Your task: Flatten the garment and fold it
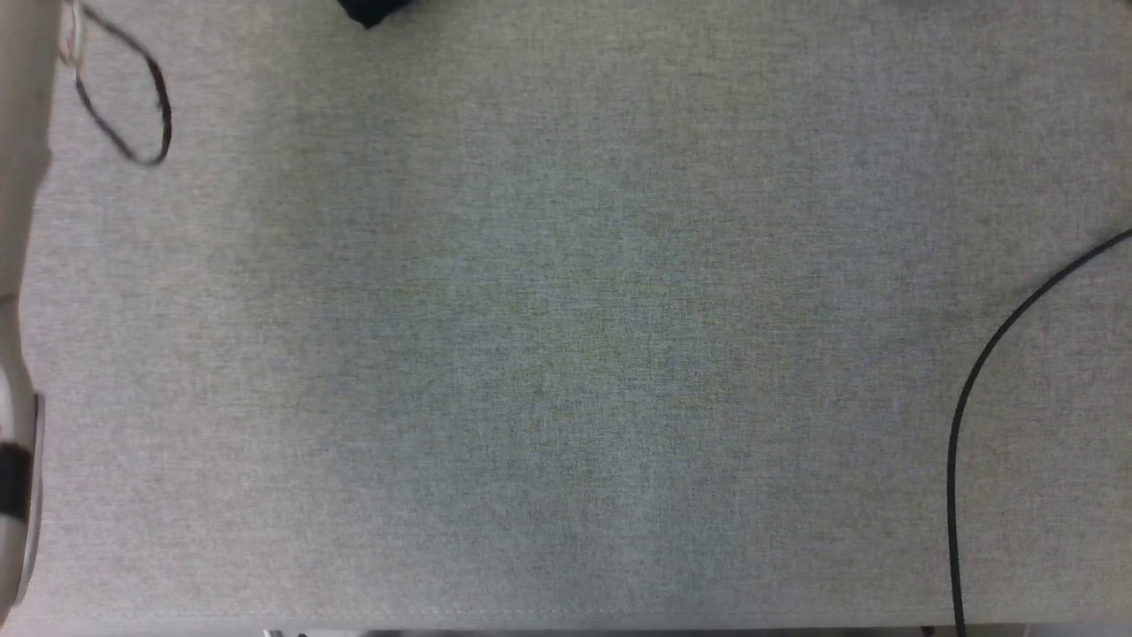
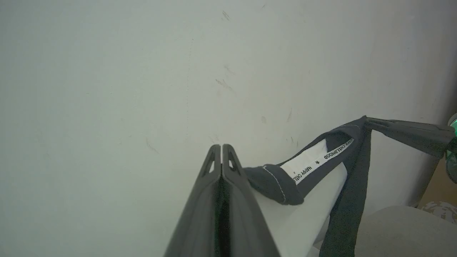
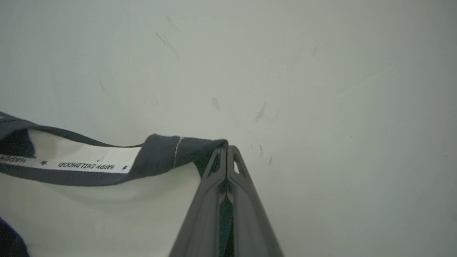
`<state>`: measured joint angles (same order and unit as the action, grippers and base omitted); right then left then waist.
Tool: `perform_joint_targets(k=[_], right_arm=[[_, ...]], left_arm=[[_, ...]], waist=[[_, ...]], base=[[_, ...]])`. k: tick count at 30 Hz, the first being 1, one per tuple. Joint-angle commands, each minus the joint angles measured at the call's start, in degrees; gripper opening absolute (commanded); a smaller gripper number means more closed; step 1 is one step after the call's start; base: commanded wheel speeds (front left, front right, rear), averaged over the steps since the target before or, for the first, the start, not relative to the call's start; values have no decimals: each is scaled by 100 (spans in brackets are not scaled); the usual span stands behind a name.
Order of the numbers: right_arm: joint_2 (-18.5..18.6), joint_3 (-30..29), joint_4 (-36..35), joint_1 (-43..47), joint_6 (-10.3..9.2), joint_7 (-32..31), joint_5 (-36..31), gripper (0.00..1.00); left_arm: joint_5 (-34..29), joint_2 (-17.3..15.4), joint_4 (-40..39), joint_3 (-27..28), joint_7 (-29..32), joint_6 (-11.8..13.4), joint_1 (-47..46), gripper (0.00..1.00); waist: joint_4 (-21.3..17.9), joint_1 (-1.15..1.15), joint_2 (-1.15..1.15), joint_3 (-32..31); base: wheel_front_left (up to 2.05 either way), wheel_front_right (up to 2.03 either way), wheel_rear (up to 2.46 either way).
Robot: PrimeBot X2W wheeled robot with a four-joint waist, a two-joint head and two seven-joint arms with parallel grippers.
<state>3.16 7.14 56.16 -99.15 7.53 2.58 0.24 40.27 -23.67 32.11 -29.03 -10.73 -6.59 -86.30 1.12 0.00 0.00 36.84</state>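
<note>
The garment hangs in the air, stretched between my two grippers in front of a pale wall. Its white body, black collar and a white neck band with small lettering show in the left wrist view. My left gripper is shut, with the collar cloth coming out beside its fingers. My right gripper pinches the far end of the neckline. In the right wrist view the right gripper is shut on the black collar, and the white body sags to the left. A black scrap of cloth shows at the head view's top edge.
A grey cloth-covered table spreads below. A black cable loop lies at its far left and another black cable curves at the right. A pale forearm runs along the left edge. A scuffed wall stands close ahead.
</note>
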Motion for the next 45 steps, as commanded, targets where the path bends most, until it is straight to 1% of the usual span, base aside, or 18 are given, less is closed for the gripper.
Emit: perform_joint_targets(k=[1,5,8,11,16,19,20,26,31,35,40,45], right_arm=[[73,125,-149,264,-4,-59,249,0],[326,496,-623,852,-4,-305,798,0],[581,713,-1139,1374,-4,-616,1188,0],[845,882,-1736,1958,-4,-965,1517,0],[1230,892,-2834,2946,-4,-1517,1885,0],[1347,776,-3440,3485,-4,-1802,1999,0],[1347,776,-3440,3485,-4,-1802,1999,0],[1342,534,-4490,4515,-4,-2287,2161,0],[1263,373,-5141,5499,-4,-2580,2285,0],[1167,169,-5562,6337,-4,-2746,2377,0],[1064,-103,-6020,7285,-4,-2887,2396,0],[834,-337,-6407,8121,-4,-3012,2471,0]], left_arm=[[83,-98,-197,-71,62,-54,244,0],[267,-301,-658,-190,244,-69,752,0],[400,-456,-983,-266,460,-70,1157,0],[505,-607,-1287,-334,675,1,1591,0],[741,-796,-1783,-375,947,176,2269,0],[880,-864,-2046,-361,1015,297,2623,0],[880,-864,-2046,-361,1015,297,2623,0],[1083,-973,-2573,-389,1052,499,3339,0],[1156,-1039,-2957,-519,1028,740,4095,0],[1145,-1099,-3270,-665,965,998,4778,0],[1030,-1233,-3664,-898,892,1210,5487,0],[947,-1329,-4024,-1136,843,1397,6110,0]], waist=[[42,0,0,-107],[54,0,0,-260],[47,0,0,-353],[46,0,0,-460],[53,0,0,-635],[69,0,0,-757],[69,0,0,-757],[120,0,0,-1089],[187,0,0,-1531],[225,0,0,-1874],[274,0,0,-2222],[315,0,0,-2509]], base=[[0,0,0],[0,0,0],[0,0,0],[0,0,0],[0,0,0],[0,0,0],[0,0,0],[0,0,0],[0,0,0],[0,0,0],[0,0,0],[0,0,0]])
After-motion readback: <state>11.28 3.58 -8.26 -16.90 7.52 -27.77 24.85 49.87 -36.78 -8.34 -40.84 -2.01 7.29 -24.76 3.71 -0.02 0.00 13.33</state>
